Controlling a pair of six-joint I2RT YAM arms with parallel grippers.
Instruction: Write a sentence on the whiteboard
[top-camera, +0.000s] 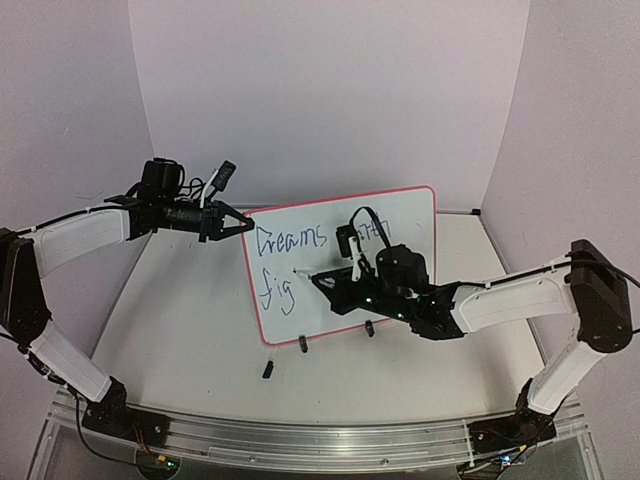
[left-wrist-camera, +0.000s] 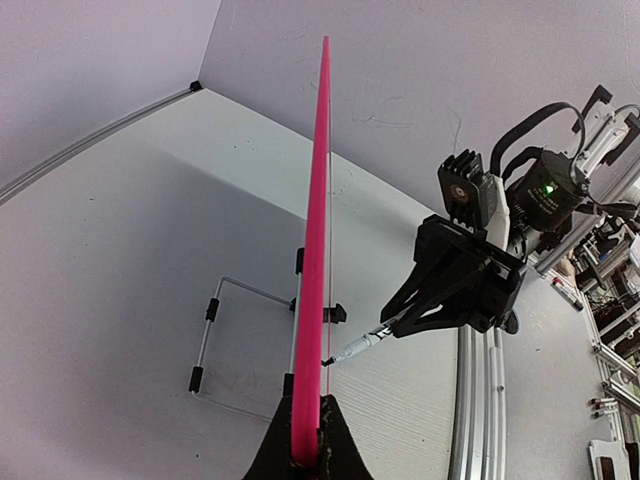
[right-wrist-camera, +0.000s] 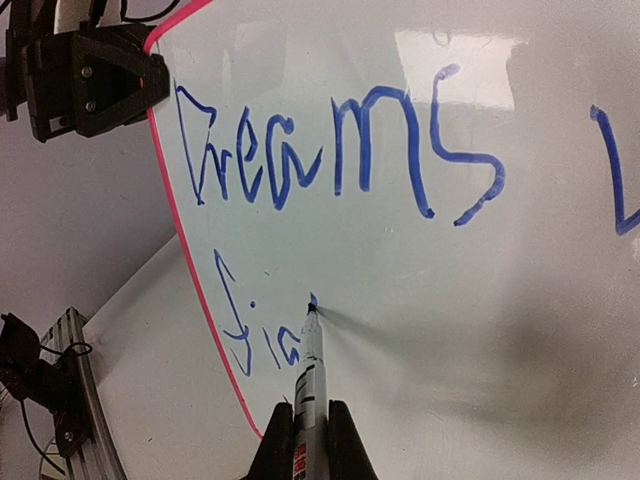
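Here the whiteboard (top-camera: 400, 215) stands up on the bench (top-camera: 170, 320). The left fingers (left-wrist-camera: 340, 445) pinch its edge so it won't wobble; the right fingers (right-wrist-camera: 343, 450) squeeze a marker (right-wrist-camera: 310, 365), tip on it to write.

The left arm (top-camera: 75, 238) and right arm (top-camera: 515, 300) share white link shells and black joint housings. Each ends in a black, wedge-shaped pincer: the left pincer (top-camera: 244, 224) shows small screws (right-wrist-camera: 88, 72), and the right pincer (top-camera: 320, 281) carries a ribbed black block (left-wrist-camera: 463, 170). Black cables (left-wrist-camera: 545, 108) loop over the wrists. A green light (left-wrist-camera: 547, 188) glows on the right one.
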